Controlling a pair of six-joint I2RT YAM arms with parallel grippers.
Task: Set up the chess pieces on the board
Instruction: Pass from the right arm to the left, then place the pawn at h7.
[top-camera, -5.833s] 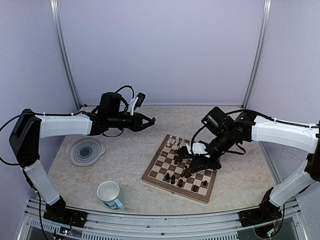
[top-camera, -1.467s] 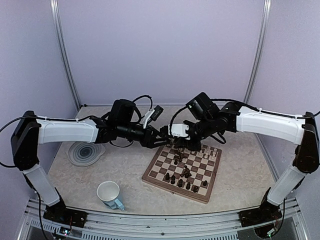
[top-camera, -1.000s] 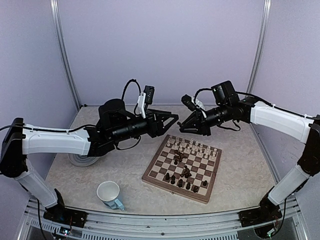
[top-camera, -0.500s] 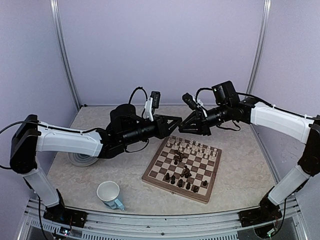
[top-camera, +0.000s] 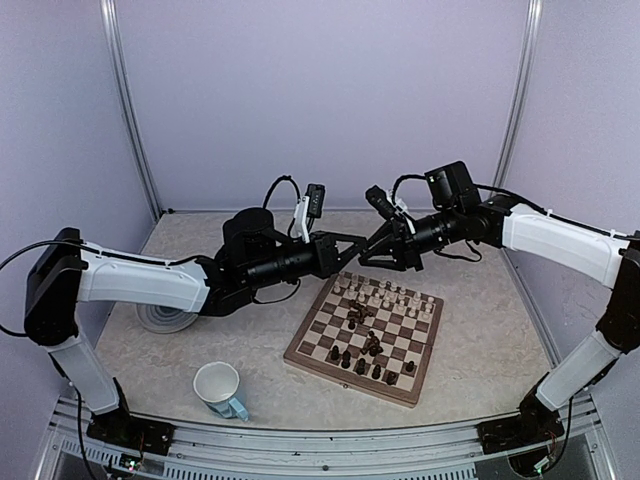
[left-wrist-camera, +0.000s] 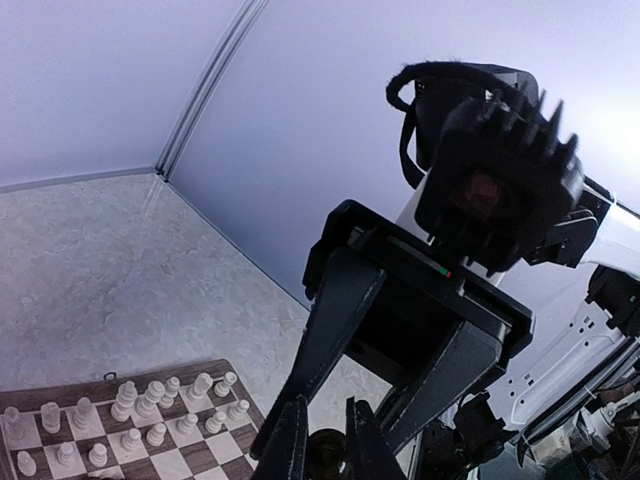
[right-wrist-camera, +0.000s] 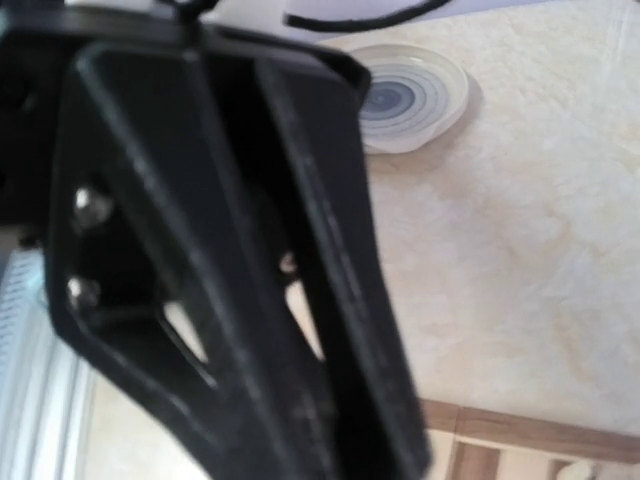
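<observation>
top: high rear, looks down on whole table (top-camera: 250, 320); wrists: face each other, very close; shared: board (top-camera: 322, 327)

Enclosure: pale lavender flat wall panels (top-camera: 320, 100) on the back and both sides, with a slim aluminium post at each back corner (top-camera: 130, 110) (top-camera: 514, 110). Beige marble-pattern tabletop (top-camera: 260, 330), slotted aluminium rail (top-camera: 300, 445) along its near edge. Lighting even, soft shadows.

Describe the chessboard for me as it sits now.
The board is a square, wooden-looking slab with dark brown and cream checks and a light-brown border. It lies flat on the table, turned at an angle. Cream pieces line its far edge; dark pieces are scattered mid-board and near. Only pieces and table touch it.
</observation>
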